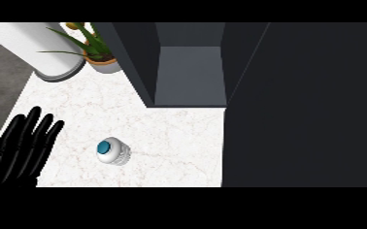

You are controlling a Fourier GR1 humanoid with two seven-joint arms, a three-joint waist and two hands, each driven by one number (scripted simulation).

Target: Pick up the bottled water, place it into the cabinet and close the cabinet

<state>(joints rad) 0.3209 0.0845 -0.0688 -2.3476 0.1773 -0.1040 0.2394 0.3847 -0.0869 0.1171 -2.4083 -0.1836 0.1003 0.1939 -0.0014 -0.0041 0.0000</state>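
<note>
The bottled water [113, 151] stands upright on the white marbled surface [172, 126], seen from above at a slant as a round white body with a teal cap at its back-left side. It sits near the surface's front edge, somewhat left of the middle, with bare marble all around it. The left hand [28, 143] shows at the surface's left edge, towards the front-left corner, black, with its fingers straight and spread, pointing away from the front edge; it holds nothing and does not touch the bottle. The bottle lies to the right of that hand, near it but clearly apart, about level with the lower part of the fingers. The right hand does not show in the head view. Beyond the bottle, towards the back of the surface, the dark grey cabinet [190, 73] stands open, its inner floor and side walls visible; its front lip lies well apart from the bottle, back and to the right of it. A broad dark panel [294, 106], which looks like the cabinet's open door, covers the right side of the view from the back to the front edge. At the back-left corner stand a potted plant [97, 53] with long green leaves in a tan pot, and, just left of it, a white cylinder [46, 51] with a grey base.
</note>
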